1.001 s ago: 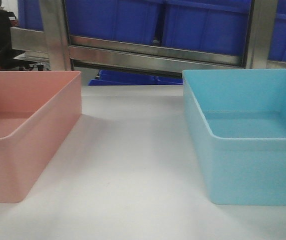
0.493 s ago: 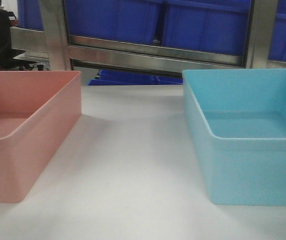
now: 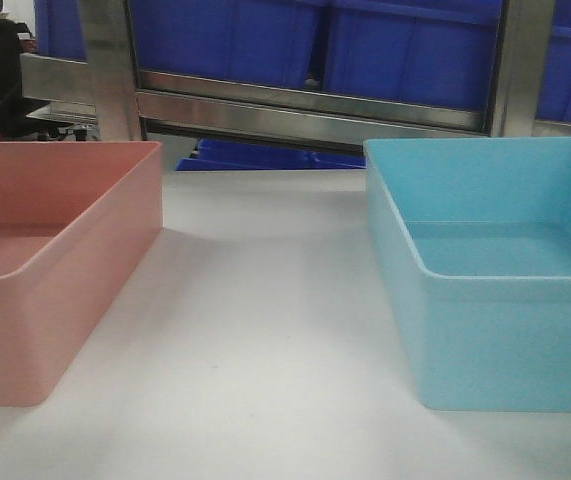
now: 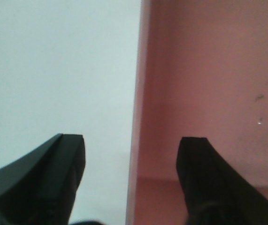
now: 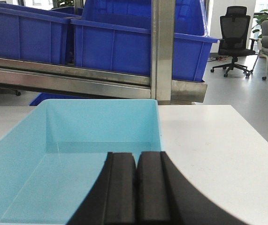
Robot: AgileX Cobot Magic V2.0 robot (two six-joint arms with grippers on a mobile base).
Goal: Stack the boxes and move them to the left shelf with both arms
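While wall of pale pink plastic tub (image 4: 209, 84) is straddled by wide-spread left gripper (image 4: 131, 142), right gripper (image 5: 136, 157) is pressed closed, empty, in front of light blue plastic tub (image 5: 68, 140)

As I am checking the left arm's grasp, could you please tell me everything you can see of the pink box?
The pink box is a pale pink, plastic-looking rectangular tub, open-topped, nothing seen inside, with rounded corners and a thin rim. It stands upright on the white table, at the left, apart from the light blue box. The open left pincer straddles one side wall, one finger inside, one outside; contact cannot be told.
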